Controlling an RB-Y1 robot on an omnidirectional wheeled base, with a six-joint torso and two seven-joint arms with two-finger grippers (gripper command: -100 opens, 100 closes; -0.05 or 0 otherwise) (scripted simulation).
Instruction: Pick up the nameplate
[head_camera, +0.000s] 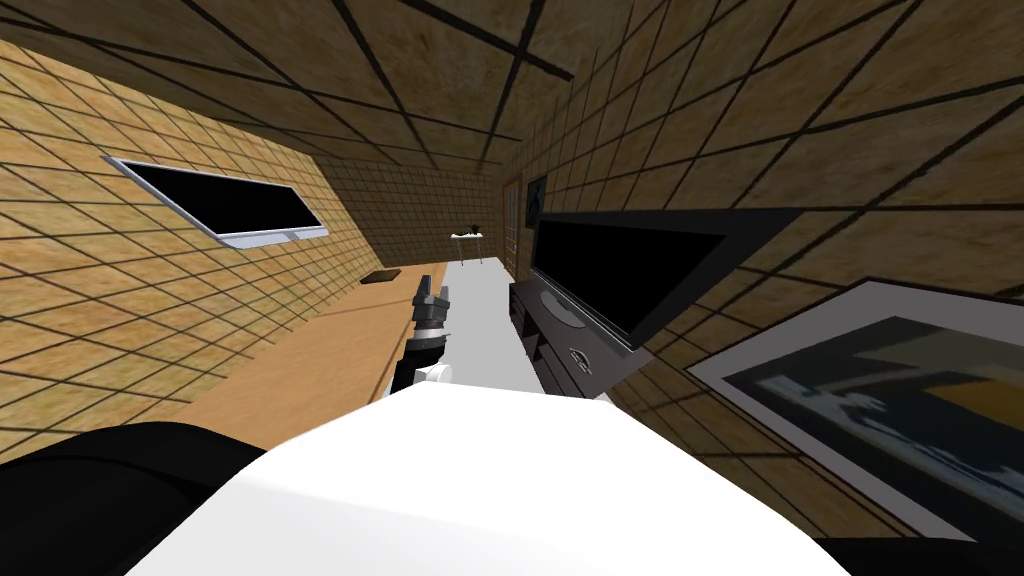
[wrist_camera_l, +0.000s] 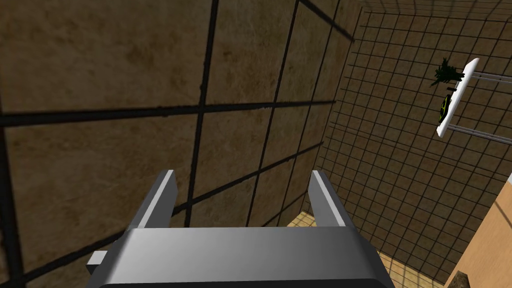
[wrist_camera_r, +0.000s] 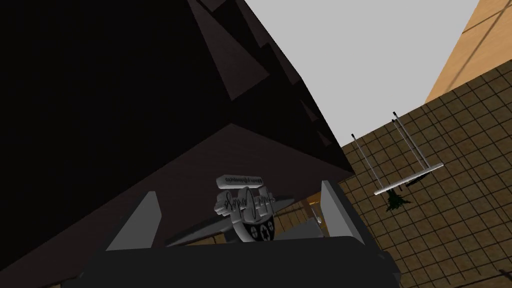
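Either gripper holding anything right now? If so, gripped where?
Nothing held. The right gripper is open, with the nameplate between its fingers, clear of both. The left gripper is open too.

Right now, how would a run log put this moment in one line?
phase: approach | right gripper: open, not yet gripping | nameplate: ahead, on dark cabinet | left gripper: open, holding nothing
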